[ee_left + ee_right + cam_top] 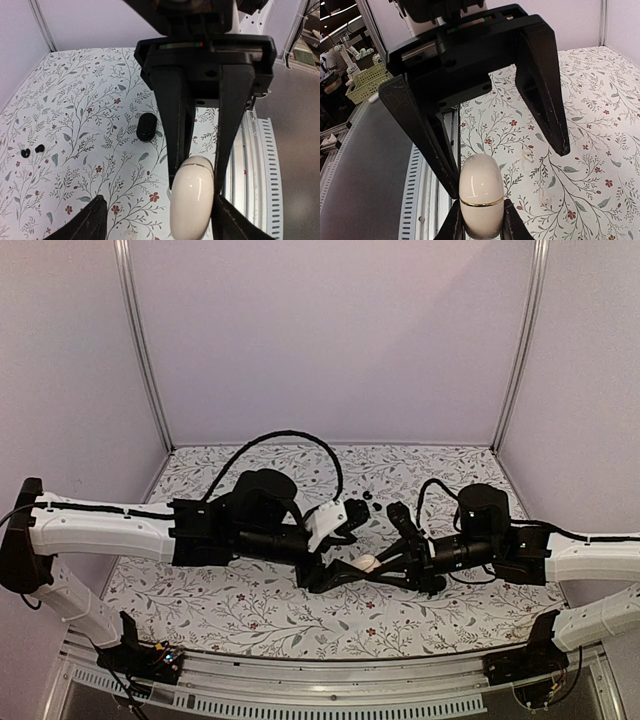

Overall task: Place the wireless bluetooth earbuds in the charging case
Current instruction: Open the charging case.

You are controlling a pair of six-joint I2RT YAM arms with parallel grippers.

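Pinches white case (480,195) in right tool (481,225); spreads left tool (160,212) wide around it.
Leaves earbuds (39,148) on bench (75,100), well apart.

Lab: aluminium-framed white panels (330,340)

Soft even light from above, small shiny glare spots on the white case (480,195), faint shadows on the tabletop (250,605) under it, darker past the tabletop's near edge.

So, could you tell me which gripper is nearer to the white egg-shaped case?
Right. The right gripper is clamped on the white egg-shaped case; the left gripper straddles it with its jaws open.
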